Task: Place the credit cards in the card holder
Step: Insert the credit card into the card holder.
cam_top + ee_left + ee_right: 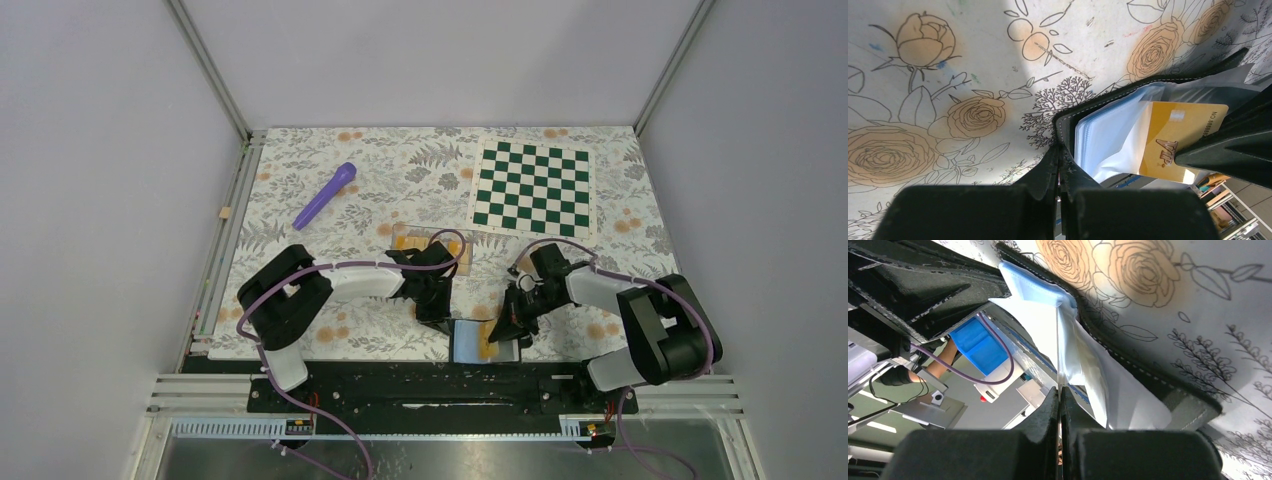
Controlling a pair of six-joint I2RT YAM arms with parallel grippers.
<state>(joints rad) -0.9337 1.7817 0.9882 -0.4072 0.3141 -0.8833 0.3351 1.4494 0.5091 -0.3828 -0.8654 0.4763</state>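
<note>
The black card holder (463, 341) lies open at the table's near edge, its pale blue-grey lining (1108, 131) showing. My left gripper (437, 312) is shut on the holder's black edge (1060, 152). A gold credit card (1178, 135) marked VIP stands partly inside a clear sleeve of the holder. My right gripper (508, 325) is shut on that card, which shows edge-on between its jaws in the right wrist view (1060, 390). The holder's black rim (1148, 375) and sleeves lie just beyond. More orange cards lie in a clear box (430, 244).
A purple pen-like object (325, 195) lies at the back left. A green-and-white chequered mat (533, 188) lies at the back right. The holder sits right at the table's front edge, above the black rail (400, 385).
</note>
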